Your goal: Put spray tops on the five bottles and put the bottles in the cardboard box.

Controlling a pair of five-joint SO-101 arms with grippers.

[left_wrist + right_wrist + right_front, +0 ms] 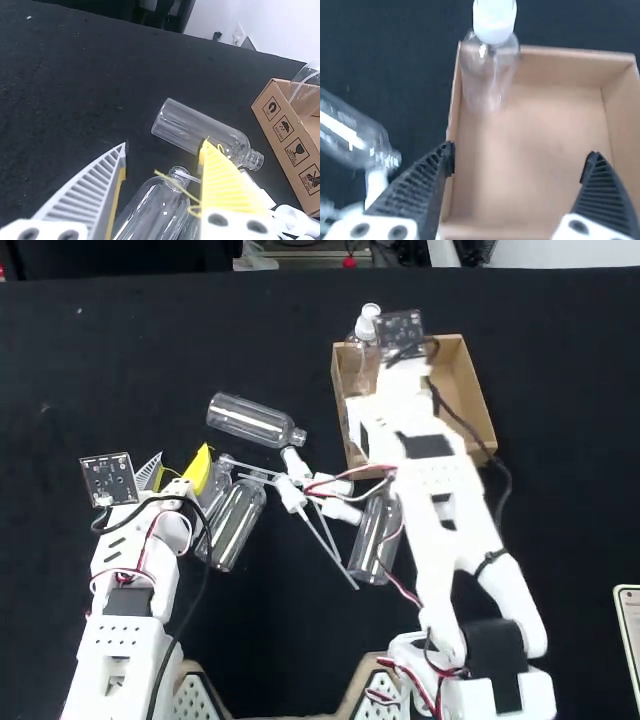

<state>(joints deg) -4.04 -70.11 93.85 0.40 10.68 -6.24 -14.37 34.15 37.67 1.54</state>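
Down at the near side of the table (90, 360), the left claw (178, 468) hangs with its jaws part open, holding nothing, and a bare bottle (155, 205) lies on its side just under and between them. That bottle's long axis runs away from the robot, flat on the table, with the open neck pointing to the far side and a bit toward the box. My guess is the step in hand is grabbing this one so it can get a top. To do that well I'd come down on the straight body, not the shoulder or neck, and close across the width so the round wall can't squirt out. Then tip it upright with the neck left free for the other arm. Just past it the loose spray tops (292, 490) sit in a little heap with their dip tubes sticking out, so watch you don't drag them along. A bit farther out another bare bottle (252, 421) lies on its side too, neck aimed at the box. Farthest off is the cardboard box (470, 390), with the right claw (520, 152) above it, jaws wide and empty. One capped bottle (487, 65) stands upright in the box's far corner, spray top up.
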